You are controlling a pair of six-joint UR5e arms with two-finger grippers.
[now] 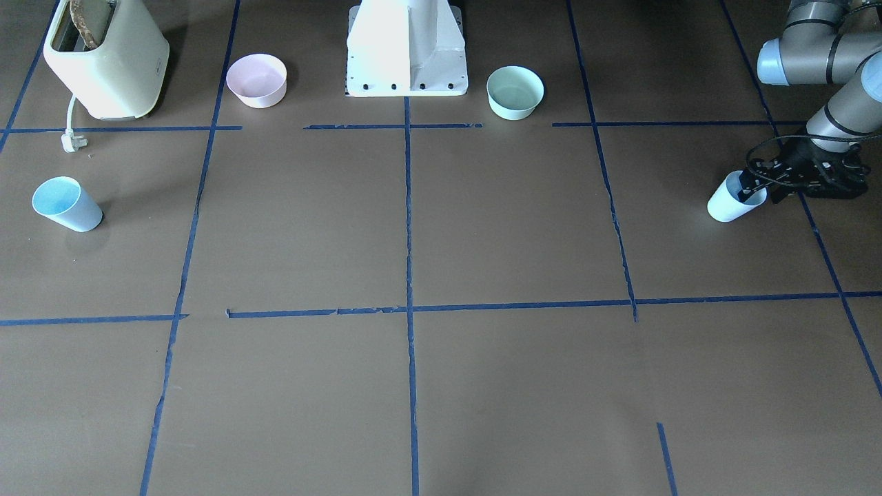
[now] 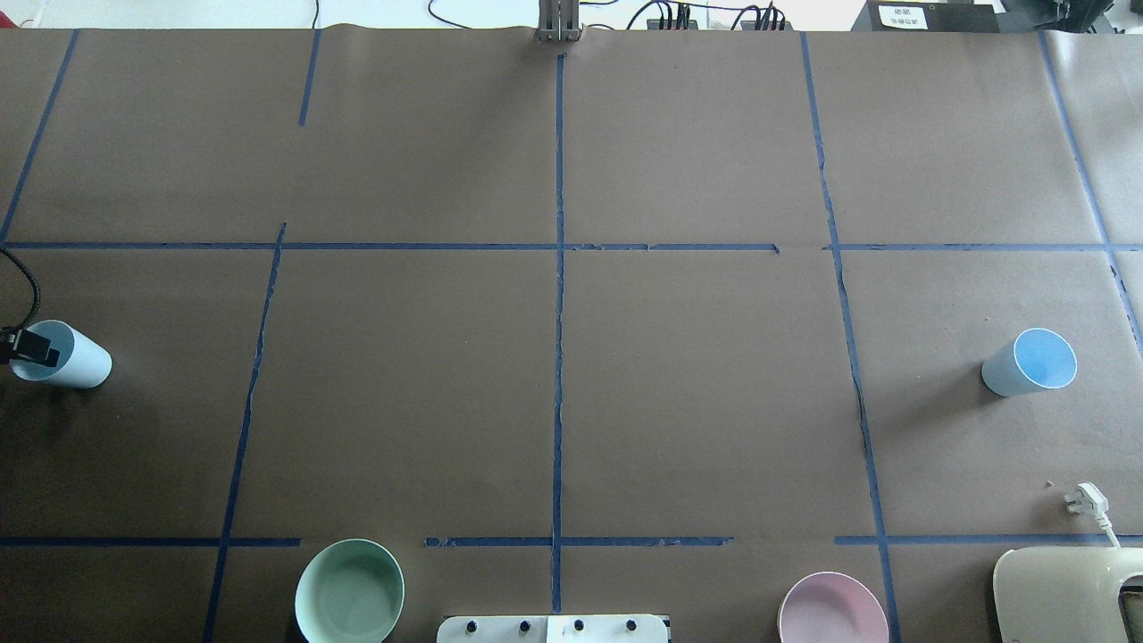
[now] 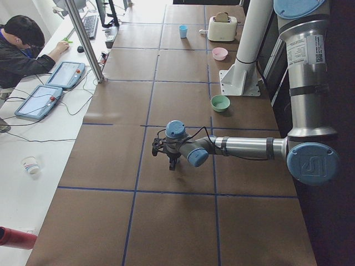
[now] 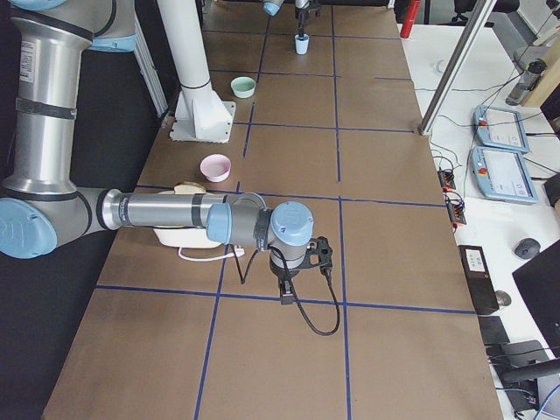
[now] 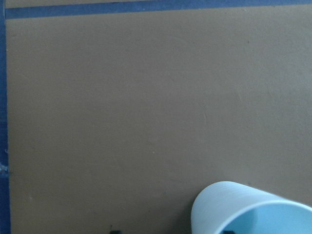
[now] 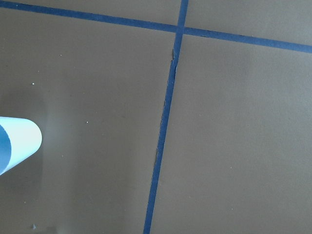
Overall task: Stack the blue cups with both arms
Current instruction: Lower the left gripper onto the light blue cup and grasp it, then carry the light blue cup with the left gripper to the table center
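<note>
Finger [image 1: 746, 182] of left jaws: one black finger dips inside the mouth of the left blue cup [image 1: 723, 205]. Its partner is lost against the dark wrist, and the overhead view's edge cuts it off.
Left jaws, state: they straddle the cup's rim; they do not yet pinch the wall.
Left blue cup: upright on the desk [image 1: 441, 227] at the robot's far left. The left wrist view shows only part of its rim, and the wrist hides it in the left side view.
Left arm [image 1: 844, 103]: bends down over that end of the desk.
Right jaws: seen only in the right side view, pointing down at the desk; their spread cannot be told.
Right arm [image 4: 166, 210]: stretched out level.
Right blue cup [image 1: 67, 204]: upright and untouched at the opposite end, well apart from the other cup; cut off at the right wrist view's left edge.
Bowls: mint-green bowl [image 1: 515, 91] and pink bowl [image 1: 256, 80] flank the white pedestal [image 1: 406, 48].
Toaster [image 1: 107, 58]: cropped by the frame, near the right blue cup.
</note>
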